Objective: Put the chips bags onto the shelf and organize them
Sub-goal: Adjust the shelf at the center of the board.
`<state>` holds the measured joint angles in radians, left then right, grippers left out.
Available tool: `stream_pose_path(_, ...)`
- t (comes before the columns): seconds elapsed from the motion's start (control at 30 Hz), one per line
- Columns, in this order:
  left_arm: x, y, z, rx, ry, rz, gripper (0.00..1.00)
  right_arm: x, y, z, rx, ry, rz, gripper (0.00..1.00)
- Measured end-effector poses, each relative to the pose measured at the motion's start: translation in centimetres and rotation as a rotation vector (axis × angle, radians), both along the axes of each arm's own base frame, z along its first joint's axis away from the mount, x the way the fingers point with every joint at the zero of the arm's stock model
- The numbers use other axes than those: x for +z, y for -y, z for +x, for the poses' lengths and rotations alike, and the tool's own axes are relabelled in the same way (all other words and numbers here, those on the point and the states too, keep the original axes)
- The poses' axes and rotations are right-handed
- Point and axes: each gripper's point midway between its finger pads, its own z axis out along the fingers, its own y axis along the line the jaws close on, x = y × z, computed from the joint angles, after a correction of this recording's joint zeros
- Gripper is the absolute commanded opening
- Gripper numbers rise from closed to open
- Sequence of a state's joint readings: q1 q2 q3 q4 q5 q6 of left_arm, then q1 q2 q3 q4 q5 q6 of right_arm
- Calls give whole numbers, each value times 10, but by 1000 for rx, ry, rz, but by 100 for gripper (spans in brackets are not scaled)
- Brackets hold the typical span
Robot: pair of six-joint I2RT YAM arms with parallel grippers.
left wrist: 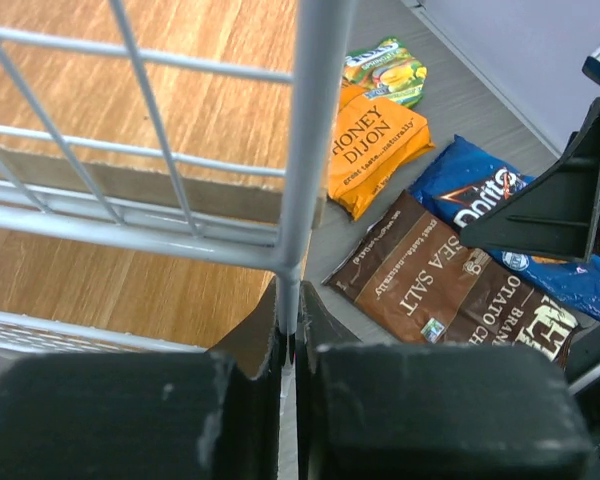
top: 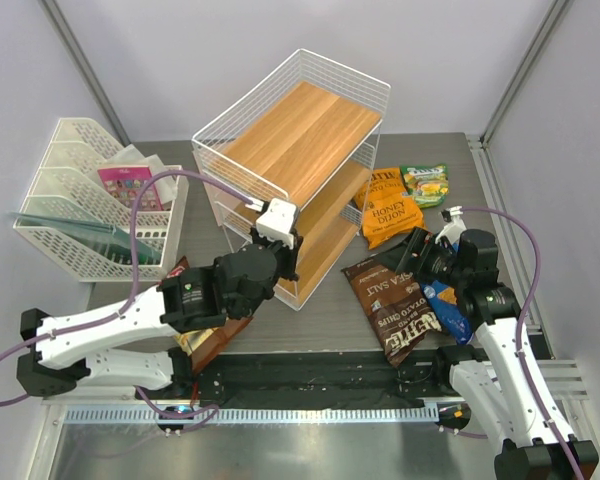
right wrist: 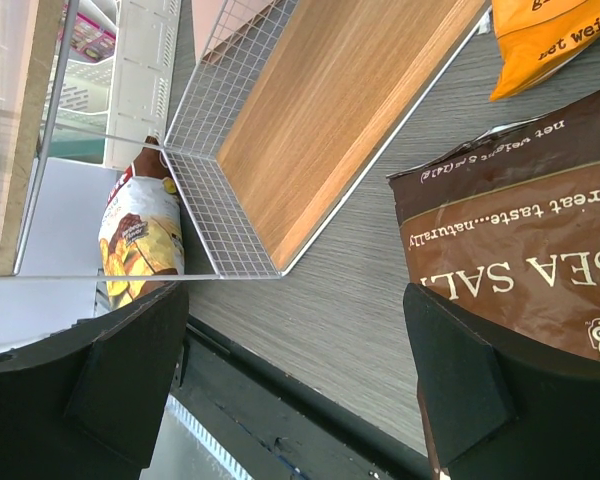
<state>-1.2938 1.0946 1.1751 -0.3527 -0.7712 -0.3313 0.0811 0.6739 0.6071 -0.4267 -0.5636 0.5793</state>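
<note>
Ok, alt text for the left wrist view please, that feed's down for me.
The left gripper is closed on a white wire post of the shelf, wooden boards behind it. On the grey table to the right lie the orange Honey Dijon bag, a green-yellow bag, the brown Sea Salt bag and the blue Doritos bag.

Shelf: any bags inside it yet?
None visible. The shelf has a bare top board, and the exposed strips of its two lower boards are bare too. Their rear parts are covered by the tiers above, so those cannot be checked.
</note>
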Motion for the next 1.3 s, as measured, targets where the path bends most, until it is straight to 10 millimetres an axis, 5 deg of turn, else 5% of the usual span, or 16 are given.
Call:
stream_pose_path(0.17,1,-11,-3,4,5,-18,0,0,0,0,-1,1,-1,94)
stream_pose_path(0.53,2,-95,-8,139,19,38,0,-1,4,4,-26,3,-16,94)
stream_pose_path(0.73,0,-113,2,217,12,39,0,-1,4,6,-29,0,-18,94)
stream_pose_path(1.0,-7,-143,52,430,-16,5,0,-5,8,6,-35,1,-47,94)
stream_pose_path(1.3,-6,-134,80,466,-30,3,0,2,14,3,-46,40,-87,95)
